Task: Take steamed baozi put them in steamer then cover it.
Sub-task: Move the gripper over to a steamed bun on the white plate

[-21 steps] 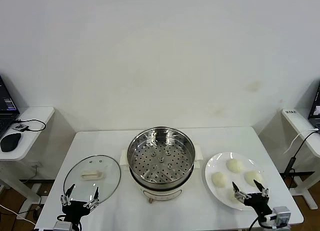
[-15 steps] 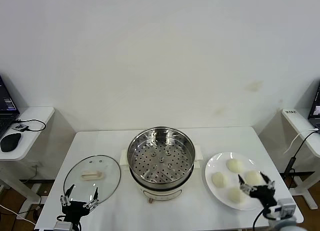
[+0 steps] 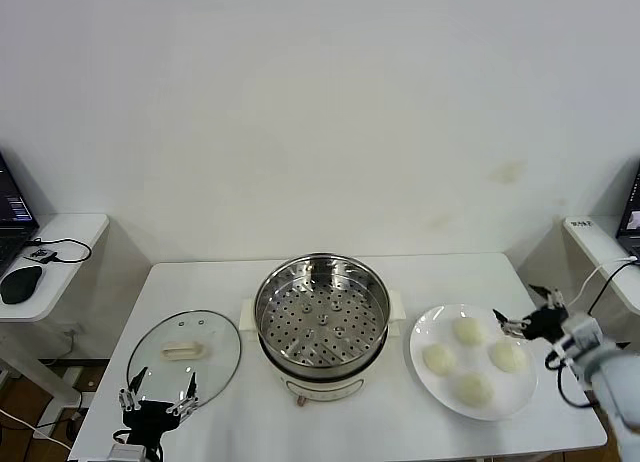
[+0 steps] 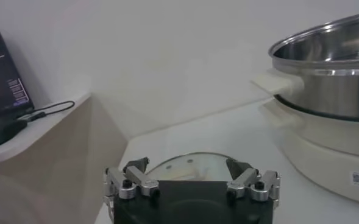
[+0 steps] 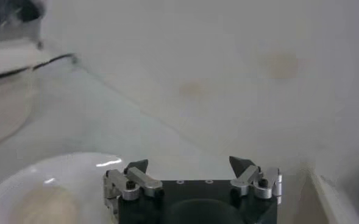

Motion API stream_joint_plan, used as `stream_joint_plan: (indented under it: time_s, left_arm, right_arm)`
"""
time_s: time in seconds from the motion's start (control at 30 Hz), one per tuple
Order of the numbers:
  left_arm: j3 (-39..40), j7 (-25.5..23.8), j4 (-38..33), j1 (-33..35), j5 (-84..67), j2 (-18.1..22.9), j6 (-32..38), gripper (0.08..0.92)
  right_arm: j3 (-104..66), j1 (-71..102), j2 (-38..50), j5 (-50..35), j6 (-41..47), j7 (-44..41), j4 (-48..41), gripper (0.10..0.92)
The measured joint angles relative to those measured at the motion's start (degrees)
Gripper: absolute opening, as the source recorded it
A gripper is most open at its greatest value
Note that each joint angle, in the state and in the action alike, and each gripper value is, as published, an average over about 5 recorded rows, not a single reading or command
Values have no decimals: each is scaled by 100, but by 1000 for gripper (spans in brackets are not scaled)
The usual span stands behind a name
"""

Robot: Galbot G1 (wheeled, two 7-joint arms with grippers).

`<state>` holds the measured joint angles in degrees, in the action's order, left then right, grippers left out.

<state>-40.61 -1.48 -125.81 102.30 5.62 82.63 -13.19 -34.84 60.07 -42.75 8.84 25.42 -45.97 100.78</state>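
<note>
Several cream-white steamed baozi (image 3: 468, 331) lie on a white plate (image 3: 432, 327) at the table's right. The steel steamer (image 3: 322, 317) stands uncovered in the middle, its perforated tray bare. The glass cover (image 3: 185, 354) lies flat on the table to the left. My right gripper (image 3: 522, 313) hangs open and holding nothing over the plate's far right edge, beside the baozi. In the right wrist view my right gripper (image 5: 190, 164) faces the wall, with a baozi (image 5: 42, 207) to its left. My left gripper (image 3: 158, 388) waits open at the cover's near rim (image 4: 185, 163), with the steamer (image 4: 325, 91) beyond.
A side desk (image 3: 55, 232) with a mouse and cable stands left of the table. Another desk (image 3: 600, 242) with a cable stands at the right, close to my right arm. The wall rises right behind the table.
My right gripper has swung from over the plate's front to its far right edge, uncovering the front baozi. The left gripper, cover and steamer have not moved.
</note>
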Motion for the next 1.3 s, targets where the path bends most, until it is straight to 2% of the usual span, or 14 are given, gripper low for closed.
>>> stream_joint_plan:
  time_s: [0.23,0.53,0.87,1.3]
  left_arm:
    - [-57,6,-88,46,37,84,11,823]
    - [-63,5,-104,96,94,164,14,823]
    - [-102,-12,-69,126,118,186,13,823]
    - [-98,-22,136,40,133,189,7,823]
  right_arm:
    - [1726,-1674,567,662,-325,-1516,-785,823]
    - [3657,-3239,652,1060,-784,-2467,-1772,823]
    - [4348,-3803,225,1368,-1215,-2727,-2831,823]
    - [4636,-4107,-258,1412,-1316,-2539,-3753,823]
